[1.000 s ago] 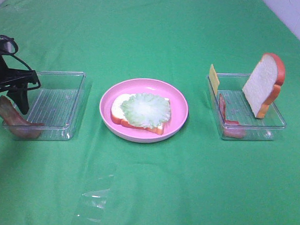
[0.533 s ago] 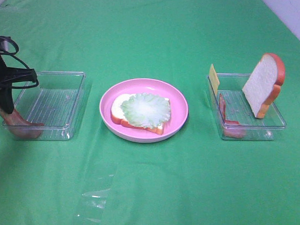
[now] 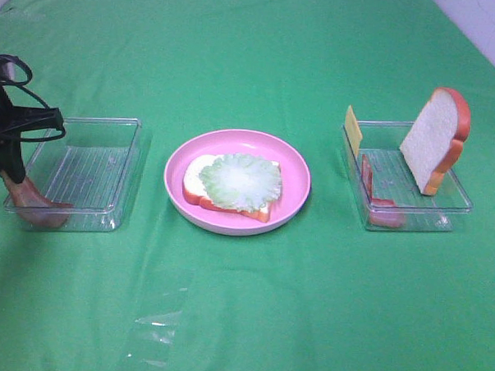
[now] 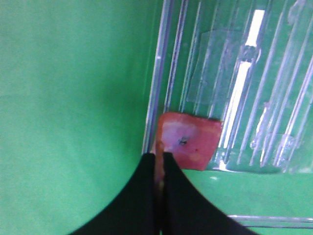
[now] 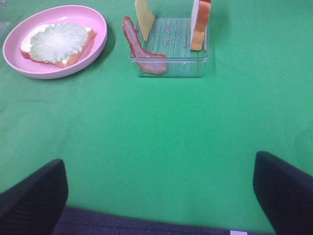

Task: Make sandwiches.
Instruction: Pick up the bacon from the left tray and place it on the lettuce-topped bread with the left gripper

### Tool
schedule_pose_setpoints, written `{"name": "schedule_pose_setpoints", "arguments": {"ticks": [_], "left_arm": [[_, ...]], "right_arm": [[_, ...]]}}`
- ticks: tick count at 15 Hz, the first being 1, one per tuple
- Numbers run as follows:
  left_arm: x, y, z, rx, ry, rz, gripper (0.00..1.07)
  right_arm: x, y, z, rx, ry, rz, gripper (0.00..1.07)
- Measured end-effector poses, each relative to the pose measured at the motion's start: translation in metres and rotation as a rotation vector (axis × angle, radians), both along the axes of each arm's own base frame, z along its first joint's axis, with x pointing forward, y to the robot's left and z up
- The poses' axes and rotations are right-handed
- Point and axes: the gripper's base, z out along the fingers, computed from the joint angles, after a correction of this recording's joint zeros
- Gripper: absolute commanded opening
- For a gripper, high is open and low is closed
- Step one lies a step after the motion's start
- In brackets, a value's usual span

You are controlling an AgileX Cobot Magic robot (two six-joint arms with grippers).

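Whereas a second back the left jaws are open astride the bacon (image 3: 34,207), they now pinch its upper end, closed tight. The strip's lower end rests in the near corner of the left tray (image 3: 102,121); we see no lift yet. The right jaws gape wide over bare desk (image 5: 161,122), holding nothing, well short of the right tray (image 3: 410,219) with its upright bread (image 3: 434,140), cheese (image 3: 353,128) and second bacon (image 3: 378,203). On the plate (image 3: 299,167) the base slice (image 3: 194,187) carries lettuce (image 3: 241,179). We judge the grasp made; the bacon layer can go onto the lettuce next.
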Motion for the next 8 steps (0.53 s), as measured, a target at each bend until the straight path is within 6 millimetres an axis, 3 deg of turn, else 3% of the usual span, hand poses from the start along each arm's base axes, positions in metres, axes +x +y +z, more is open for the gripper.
{"name": "schedule_pose_setpoints", "arguments": {"ticks": [4,8], "left_arm": [[0.012,-0.004,0.026,-0.045,-0.047,0.002,0.00],[0.017,-0.024,0.073,-0.055,-0.180,-0.058,0.00]], "right_arm": [[0.000,0.000,0.000,0.000,0.000,0.000,0.99],[0.000,0.000,0.000,0.000,0.000,0.000,0.99]]}}
